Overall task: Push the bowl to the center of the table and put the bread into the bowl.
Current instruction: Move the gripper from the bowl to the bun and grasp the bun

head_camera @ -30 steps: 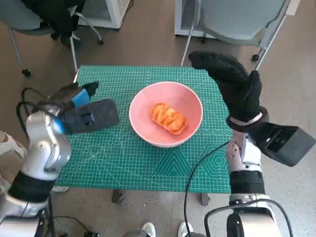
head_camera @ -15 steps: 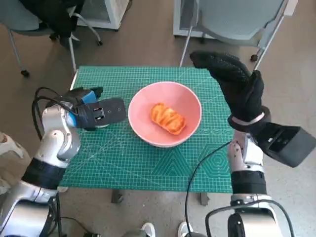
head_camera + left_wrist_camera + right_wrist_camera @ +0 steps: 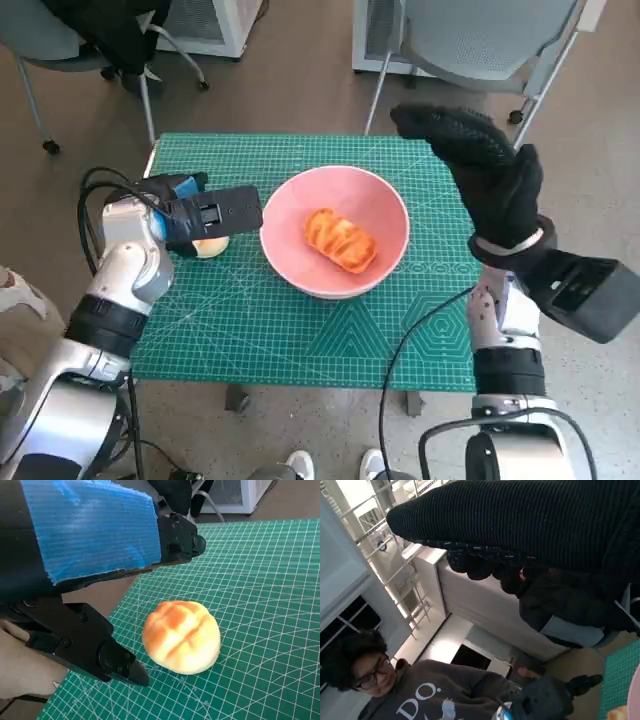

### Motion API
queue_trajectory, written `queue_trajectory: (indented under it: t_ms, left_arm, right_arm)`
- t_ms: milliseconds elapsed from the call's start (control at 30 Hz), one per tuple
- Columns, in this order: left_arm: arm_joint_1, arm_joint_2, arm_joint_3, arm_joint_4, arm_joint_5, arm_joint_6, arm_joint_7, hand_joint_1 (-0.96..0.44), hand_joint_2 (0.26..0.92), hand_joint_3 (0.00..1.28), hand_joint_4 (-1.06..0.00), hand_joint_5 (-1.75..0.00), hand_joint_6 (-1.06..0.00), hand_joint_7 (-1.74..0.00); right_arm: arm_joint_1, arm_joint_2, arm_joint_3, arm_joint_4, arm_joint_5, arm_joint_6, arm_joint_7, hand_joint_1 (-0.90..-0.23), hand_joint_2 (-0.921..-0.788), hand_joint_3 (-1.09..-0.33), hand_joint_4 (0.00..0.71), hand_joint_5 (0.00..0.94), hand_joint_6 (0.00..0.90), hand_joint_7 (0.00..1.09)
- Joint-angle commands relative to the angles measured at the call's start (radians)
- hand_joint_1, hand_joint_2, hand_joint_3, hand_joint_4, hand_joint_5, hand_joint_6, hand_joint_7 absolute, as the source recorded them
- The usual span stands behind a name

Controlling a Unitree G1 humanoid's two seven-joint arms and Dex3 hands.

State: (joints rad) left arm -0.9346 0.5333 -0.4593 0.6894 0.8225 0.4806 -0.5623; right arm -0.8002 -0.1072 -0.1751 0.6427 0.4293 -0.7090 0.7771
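Hovering over the left part of the bench (image 3: 300,330), on its green cutting mat: left robot hand (image 3: 205,215), blue-taped, fingers (image 3: 115,660) spread apart and gripping nothing. Lying just beneath and between those fingers, on the mat near the left edge: a round pale bun (image 3: 181,636), golden and scored on top, not visibly touched by the fingers. Sitting just right of the bun, about mid-bench: the pink bowl (image 3: 290,260), apart from the left robot hand. Resting inside the bowl: an orange-brown bread (image 3: 341,239), slightly right of the bowl's middle. Hanging raised over the far right corner of the bench: right robot hand (image 3: 485,170), gloved in black knit, fingers loosely extended and holding nothing, well apart from the bowl. Showing in the right wrist view: a person (image 3: 395,690) in a dark sweatshirt.
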Motion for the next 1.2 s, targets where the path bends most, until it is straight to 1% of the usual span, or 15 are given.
queue_trajectory:
  t_ms: [33, 467, 867, 1200]
  left_arm:
    - [-0.042, -0.026, -0.012, 0.059, -0.007, -0.016, 0.028, -0.19, 0.663, 0.0, 0.0, 0.0, -0.14, 0.0]
    - [-0.085, -0.068, -0.024, 0.206, -0.025, -0.067, 0.079, -0.17, 0.665, 0.0, 0.0, 0.0, -0.13, 0.0]
    - [-0.107, -0.094, -0.032, 0.303, -0.035, -0.108, 0.116, -0.17, 0.663, 0.0, 0.0, 0.0, -0.13, 0.0]
    - [-0.12, -0.105, -0.046, 0.359, -0.049, -0.129, 0.133, -0.16, 0.665, 0.0, 0.0, 0.0, -0.13, 0.0]
  right_arm:
    - [0.034, -0.007, -0.002, -0.009, 0.008, 0.022, 0.013, -0.704, -0.921, -0.832, 0.038, 0.0, -0.001, 0.26]
    - [0.054, -0.019, -0.007, -0.046, 0.013, 0.055, 0.011, -0.707, -0.921, -0.825, 0.038, 0.001, -0.001, 0.26]
    - [0.073, -0.02, -0.002, -0.088, 0.0, 0.075, -0.006, -0.711, -0.921, -0.824, 0.038, 0.001, -0.001, 0.27]
    - [0.085, -0.03, -0.004, -0.113, -0.001, 0.092, -0.007, -0.711, -0.921, -0.823, 0.041, 0.002, -0.001, 0.27]
